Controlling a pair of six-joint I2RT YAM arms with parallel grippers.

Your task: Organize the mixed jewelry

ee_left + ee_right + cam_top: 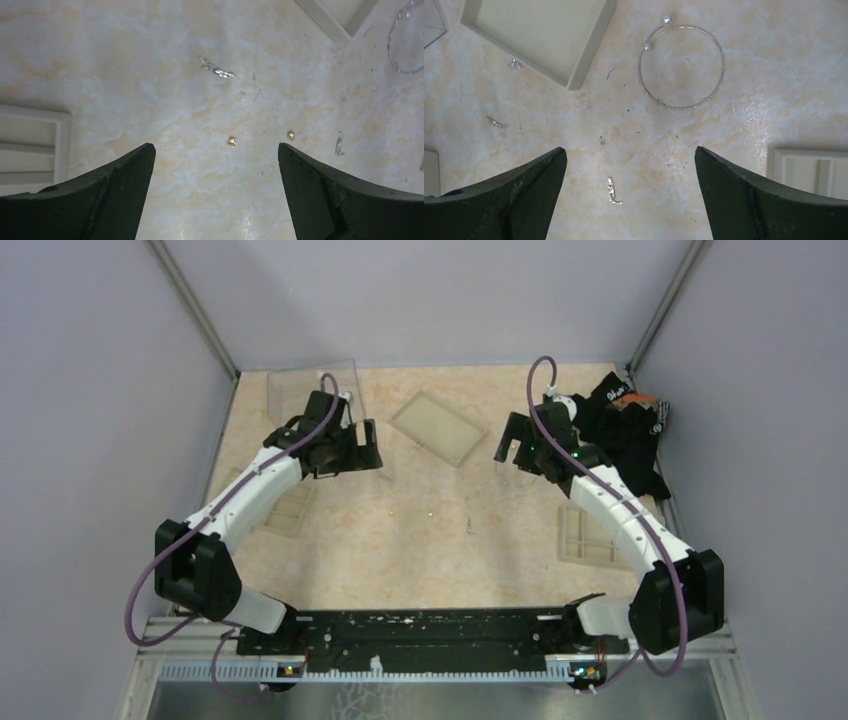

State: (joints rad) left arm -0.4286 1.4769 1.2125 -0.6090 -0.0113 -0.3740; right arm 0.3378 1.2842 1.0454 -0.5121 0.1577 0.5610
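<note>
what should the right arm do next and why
Probably lower the right arm's fingers onto the small twisted pale metal piece: they stand open above the marbled beige table, empty, with that piece lying loose between them, apart from the thin silvery pearl-tipped bangle.

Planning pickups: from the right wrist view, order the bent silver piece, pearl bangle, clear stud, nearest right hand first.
1. Bent silver piece, between the fingers of the right hand.
2. Pearl bangle, ahead, right.
3. Clear stud, far left by tray.
</note>
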